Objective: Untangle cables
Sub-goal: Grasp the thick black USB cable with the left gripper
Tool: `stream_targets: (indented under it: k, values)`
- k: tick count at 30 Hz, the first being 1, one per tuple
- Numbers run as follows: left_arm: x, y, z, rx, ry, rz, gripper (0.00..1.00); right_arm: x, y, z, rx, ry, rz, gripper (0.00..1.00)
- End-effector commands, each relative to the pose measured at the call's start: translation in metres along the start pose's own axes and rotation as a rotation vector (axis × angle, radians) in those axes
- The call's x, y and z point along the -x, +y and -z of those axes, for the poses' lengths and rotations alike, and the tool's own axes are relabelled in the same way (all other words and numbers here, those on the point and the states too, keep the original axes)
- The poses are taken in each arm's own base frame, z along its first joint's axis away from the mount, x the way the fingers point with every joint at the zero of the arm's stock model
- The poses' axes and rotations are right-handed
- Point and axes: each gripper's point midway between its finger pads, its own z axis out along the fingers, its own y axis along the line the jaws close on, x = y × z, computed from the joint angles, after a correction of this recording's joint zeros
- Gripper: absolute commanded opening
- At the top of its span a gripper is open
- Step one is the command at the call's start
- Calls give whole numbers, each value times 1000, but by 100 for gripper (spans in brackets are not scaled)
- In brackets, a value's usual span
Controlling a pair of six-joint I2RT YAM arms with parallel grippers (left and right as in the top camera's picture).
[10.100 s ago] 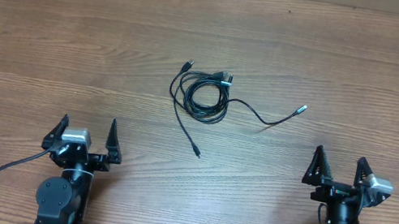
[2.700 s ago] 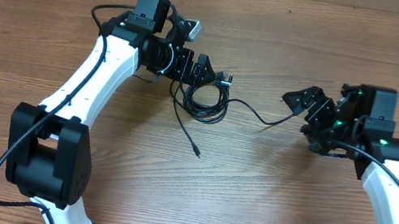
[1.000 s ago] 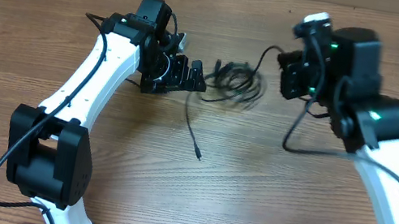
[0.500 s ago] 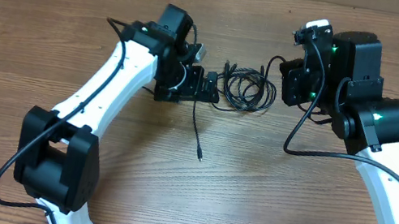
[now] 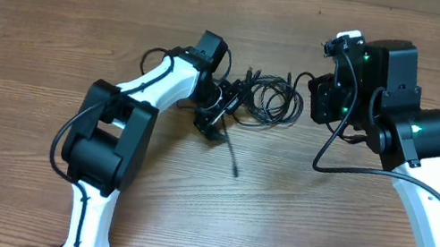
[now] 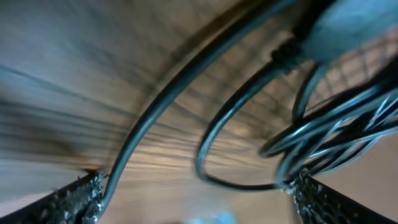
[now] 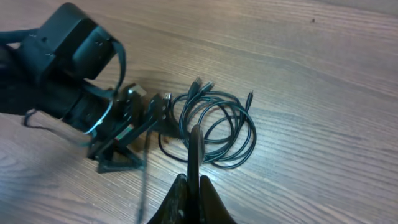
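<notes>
Overhead view: the cables (image 5: 271,102), thin black cords wound into a loose coil, lie on the wooden table (image 5: 58,13). They sit in its far half, about midway between the left and right edges. One loose strand trails from the coil toward the near edge and ends in a small plug. The left gripper (image 5: 219,111) is at the coil's left side, touching or nearly touching it; from above its jaws are hard to read. The right arm (image 5: 418,131) reaches in from the right. Its wrist hangs just beside the coil's right side and hides its own gripper.

Left wrist view: very close and blurred. Its mesh-textured fingertips (image 6: 78,199) sit at the two lower corners, spread as wide as they go, so the left gripper (image 6: 199,202) is fully parted. Several cable (image 6: 348,127) strands cross between the fingertips and bunch toward the right one. Nothing is clamped.

Right wrist view: the right gripper (image 7: 194,146) has its fingers pressed flat together over the near side of the coil. I cannot tell whether they pinch a strand. Past them the cables (image 7: 212,121) show as overlapping loops with small plug ends at the far side. The left gripper (image 7: 138,134) shows its splayed fingers at the coil's left side.
</notes>
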Motion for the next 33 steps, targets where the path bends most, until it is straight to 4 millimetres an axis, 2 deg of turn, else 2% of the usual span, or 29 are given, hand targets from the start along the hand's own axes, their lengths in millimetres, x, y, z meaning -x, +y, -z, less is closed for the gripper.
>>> stream_targets:
  k: [1,6,9,10,11,13,14,23,33]
  values:
    - [-2,5,-24,1,96,210,100,2,-1,4,-5,-11,-4,4]
    - [-1,-2,-24,-21,93,239,93,2,-1,4,-5,-9,-4,4]
    - [1,-1,-24,-21,83,238,75,0,-1,4,-5,-3,-6,4]
    - [7,0,-24,-17,50,226,39,-1,-1,4,-5,1,-6,4]
    - [9,1,-24,-13,35,221,17,-1,-1,4,-5,3,-7,4]
    - [14,3,-24,-8,7,206,7,-2,-1,4,-5,5,-7,4]
    - [16,4,-24,-6,-9,195,4,-2,-1,4,-5,6,-8,4]
    - [43,-3,-19,-9,-158,-59,4,-2,-1,4,-5,5,-7,4]
    - [56,-23,-3,23,-279,-327,4,-2,-1,3,-5,6,-7,4]
